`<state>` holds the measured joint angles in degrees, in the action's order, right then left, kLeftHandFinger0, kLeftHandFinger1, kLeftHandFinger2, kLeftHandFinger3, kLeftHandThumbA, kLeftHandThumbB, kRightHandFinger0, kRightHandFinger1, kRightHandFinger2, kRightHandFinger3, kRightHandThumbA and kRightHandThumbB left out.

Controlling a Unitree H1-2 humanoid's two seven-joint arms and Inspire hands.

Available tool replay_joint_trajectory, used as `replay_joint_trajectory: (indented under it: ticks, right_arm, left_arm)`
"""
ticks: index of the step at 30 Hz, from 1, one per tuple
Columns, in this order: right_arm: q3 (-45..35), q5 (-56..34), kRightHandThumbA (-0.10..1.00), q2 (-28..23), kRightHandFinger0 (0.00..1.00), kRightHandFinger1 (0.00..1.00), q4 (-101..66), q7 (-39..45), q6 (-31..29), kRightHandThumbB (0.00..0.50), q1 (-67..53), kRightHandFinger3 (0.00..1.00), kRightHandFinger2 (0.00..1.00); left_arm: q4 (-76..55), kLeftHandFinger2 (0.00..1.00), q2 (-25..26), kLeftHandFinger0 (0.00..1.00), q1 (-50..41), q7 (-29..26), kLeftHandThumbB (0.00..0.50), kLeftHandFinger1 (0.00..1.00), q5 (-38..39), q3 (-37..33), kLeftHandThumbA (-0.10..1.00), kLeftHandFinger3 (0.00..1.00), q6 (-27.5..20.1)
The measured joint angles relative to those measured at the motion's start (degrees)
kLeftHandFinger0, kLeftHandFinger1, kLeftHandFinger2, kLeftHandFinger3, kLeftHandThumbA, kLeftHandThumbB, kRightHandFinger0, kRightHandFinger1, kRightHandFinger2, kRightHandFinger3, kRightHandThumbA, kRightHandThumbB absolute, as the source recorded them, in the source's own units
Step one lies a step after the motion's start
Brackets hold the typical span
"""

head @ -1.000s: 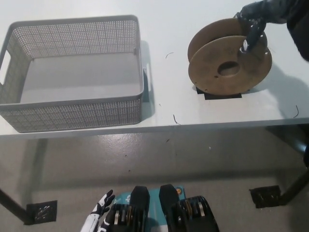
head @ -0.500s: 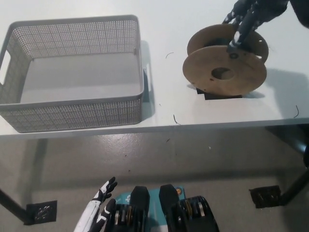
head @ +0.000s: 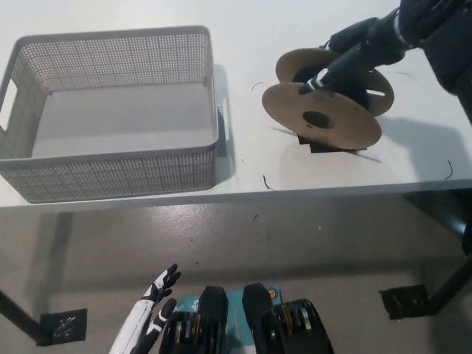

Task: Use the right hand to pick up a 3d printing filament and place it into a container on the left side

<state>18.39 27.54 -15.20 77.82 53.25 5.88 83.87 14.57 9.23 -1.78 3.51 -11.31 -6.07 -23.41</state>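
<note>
While the transfer is getting under way, the scene is holding these items, largest first.

Desk: white top, carrying everything below; a few dark filament scraps are lying loose on it.

Container: grey perforated basket with handle cut-outs, sitting on the desk's left part, holding nothing yet.

3d printing filament: brown cardboard spool with a dark core, now tilting and sitting further left than a second ago, well apart from the container but closer to it. A black square mark is showing on the desk from under its near edge, where the spool was covering more of it earlier. Judgement: the spool is still on the desk, being tilted; the placing step is not yet done.

Right robot hand: black, reaching in from the upper right, fingers around the spool between its two flanges; whether it is gripping the filament yet, and how firmly, cannot be told.

Left robot hand: white, resting low at the lower left below the desk edge, fingers spread, holding nothing.
</note>
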Motion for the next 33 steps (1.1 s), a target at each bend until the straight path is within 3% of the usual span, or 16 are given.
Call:
replay_joint_trajectory:
  ticks: [2, 9, 10, 11, 12, 13, 15, 17, 19, 21, 25, 28, 29, 32, 33]
  right_arm:
    - [1.2, -0.1, 0.75, 0.4, 1.0, 1.0, -0.3, -1.4, -1.7, 0.5, -0.5, 1.0, 1.0]
    - [12.2, 1.1, 0.5, 4.6, 1.0, 1.0, -1.0, -10.1, -5.4, 0.5, -1.5, 1.0, 1.0]
    - [13.3, 1.4, 0.22, 5.0, 0.84, 1.0, -1.2, -11.1, -5.4, 0.448, -1.6, 1.0, 1.0]
    - [14.8, 1.9, 0.11, 5.8, 0.78, 0.97, -1.3, -12.6, -5.4, 0.367, -1.6, 1.0, 1.0]
    - [15.6, 2.2, -0.05, 6.3, 0.51, 0.66, -1.4, -13.6, -5.3, 0.304, -1.7, 1.0, 0.84]
    - [16.4, 2.6, -0.09, 6.7, 0.43, 0.56, -1.4, -14.8, -5.3, 0.303, -2.0, 0.97, 0.71]
    - [18.4, 3.4, -0.1, 7.2, 0.33, 0.45, -1.9, -18.1, -5.4, 0.249, -2.7, 0.73, 0.57]
    - [19.6, 4.0, -0.1, 7.3, 0.23, 0.36, -2.0, -20.6, -5.5, 0.262, -2.9, 0.62, 0.48]
    - [20.5, 4.4, -0.1, 7.3, 0.18, 0.31, -2.1, -23.3, -5.6, 0.25, -3.5, 0.6, 0.43]
    - [21.3, 4.8, -0.1, 7.3, 0.2, 0.34, -2.3, -26.4, -5.8, 0.252, -4.1, 0.61, 0.46]
    - [22.8, 5.5, -0.1, 7.3, 0.12, 0.25, -2.6, -31.5, -6.6, 0.267, -5.7, 0.53, 0.37]
    - [23.7, 6.1, -0.1, 7.3, 0.09, 0.23, -2.8, -35.5, -7.1, 0.271, -7.1, 0.5, 0.35]
    - [24.1, 6.6, -0.1, 7.2, 0.04, 0.17, -2.9, -37.5, -7.4, 0.265, -7.7, 0.49, 0.3]
    - [25.0, 7.4, -0.1, 6.8, 0.09, 0.23, -2.9, -41.9, -8.0, 0.252, -9.1, 0.5, 0.35]
    - [25.2, 7.7, -0.1, 6.7, 0.06, 0.2, -2.9, -43.4, -8.2, 0.251, -9.5, 0.47, 0.33]
  left_arm:
    - [0.0, 1.0, 0.1, 1.0, 0.1, 0.0, 0.315, 1.0, 0.0, 0.0, 1.0, 1.0, 0.0]
    - [0.0, 1.0, 0.1, 1.0, 0.2, 0.0, 0.323, 1.0, 0.0, 0.0, 1.0, 1.0, 0.0]
    - [0.0, 1.0, 0.1, 1.0, 0.1, 0.0, 0.324, 1.0, 0.0, 0.0, 1.0, 1.0, 0.0]
    - [0.1, 1.0, 0.1, 1.0, 0.0, 0.0, 0.332, 1.0, 0.0, 0.0, 1.0, 1.0, 0.0]
    - [0.1, 1.0, 0.1, 1.0, -0.1, 0.0, 0.339, 1.0, 0.0, 0.0, 1.0, 1.0, 0.0]
    - [0.2, 1.0, 0.1, 1.0, -0.1, 0.0, 0.34, 1.0, 0.0, 0.0, 1.0, 1.0, 0.0]
    - [0.3, 1.0, 0.1, 1.0, -0.1, 0.0, 0.332, 1.0, 0.0, 0.0, 1.0, 1.0, 0.0]
    - [0.4, 1.0, 0.1, 1.0, -0.1, 0.0, 0.336, 1.0, -0.1, 0.0, 1.0, 1.0, 0.0]
    - [0.4, 1.0, 0.1, 1.0, -0.2, 0.0, 0.328, 1.0, -0.1, 0.0, 1.0, 1.0, 0.0]
    - [0.4, 1.0, 0.1, 1.0, -0.1, 0.0, 0.324, 1.0, -0.1, 0.0, 1.0, 1.0, 0.1]
    - [0.5, 1.0, 0.1, 1.0, -0.1, 0.0, 0.32, 1.0, -0.1, 0.0, 1.0, 1.0, 0.1]
    - [0.6, 1.0, 0.1, 1.0, -0.1, 0.0, 0.319, 1.0, 0.0, 0.0, 1.0, 1.0, 0.1]
    - [0.6, 1.0, 0.1, 1.0, -0.1, 0.0, 0.319, 1.0, 0.0, 0.0, 1.0, 1.0, 0.1]
    - [0.6, 1.0, 0.1, 1.0, -0.1, 0.0, 0.318, 1.0, 0.0, 0.0, 1.0, 1.0, 0.0]
    - [0.6, 1.0, 0.1, 1.0, -0.1, 0.0, 0.319, 1.0, 0.0, 0.0, 1.0, 1.0, 0.0]
